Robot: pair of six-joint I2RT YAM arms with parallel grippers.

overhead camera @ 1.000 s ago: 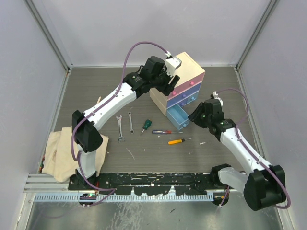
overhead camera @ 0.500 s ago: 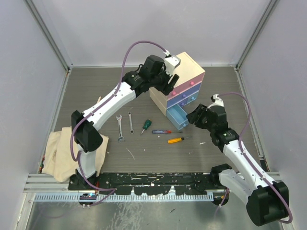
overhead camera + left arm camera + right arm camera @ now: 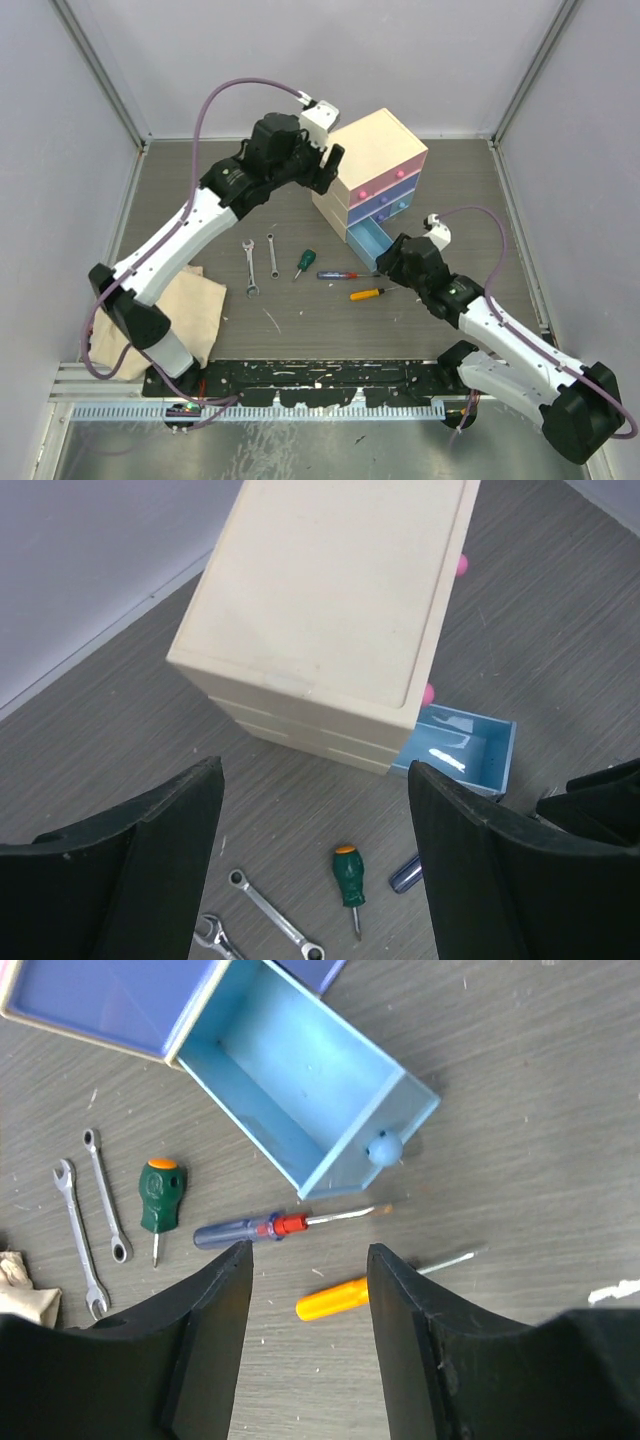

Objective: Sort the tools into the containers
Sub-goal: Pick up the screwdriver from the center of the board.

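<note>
Cream chest (image 3: 372, 150) stands at the back of the grey worktop (image 3: 175, 195). Pink drawer (image 3: 385, 183) on top and purple drawer (image 3: 392, 205) under it look closed. Blue drawer (image 3: 366, 245) at the bottom is pulled out, with nothing showing inside in the right wrist view.

All tools lie on the worktop in front of the chest, none in a drawer. The longer wrench (image 3: 249, 268) and shorter wrench (image 3: 271, 255) lie side by side, close but apart. The green-handled screwdriver (image 3: 303, 263) is just beside them. The blue-and-red screwdriver (image 3: 340, 274) lies just in front of the blue drawer. The orange-handled screwdriver (image 3: 370, 293) is a bit nearer the arm bases.

Left hand (image 3: 315, 775) is raised over the chest's rear corner. Its jaws are wide apart and hold nothing.

Right hand (image 3: 308, 1255) is by the front of the blue drawer, above the orange-handled screwdriver. Its jaws are apart and empty, and the orange handle shows in the gap between the fingers (image 3: 215, 1330). It does not touch.

Beige cloth (image 3: 190, 305) lies crumpled by the left arm's base.
</note>
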